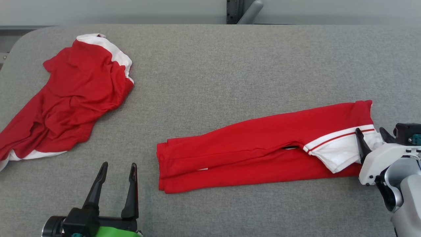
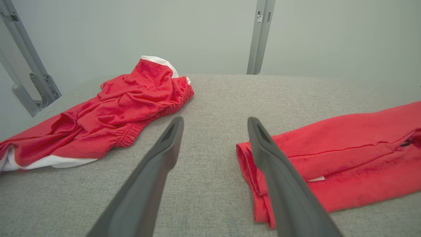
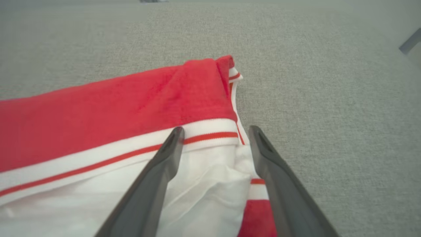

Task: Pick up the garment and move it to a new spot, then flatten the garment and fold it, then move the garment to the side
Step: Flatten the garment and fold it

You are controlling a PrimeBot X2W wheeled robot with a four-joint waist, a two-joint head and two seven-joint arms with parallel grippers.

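A folded red garment (image 1: 263, 144) is lying as a long, narrow strip across the right half of the grey padded table (image 1: 230, 65), its white end with a thin red stripe pointing towards the table's right edge. The right gripper (image 1: 369, 130) is reaching over that white end with its two dark fingers standing wide apart. White cloth is showing between them in the right wrist view, but they are not clamping it. The left gripper (image 1: 119, 164) is waiting near the table's front edge, fingers likewise spread and holding nothing, just beside the strip's red end. A crumpled red garment (image 1: 79, 89) with white trim is lying well apart at the table's far left.
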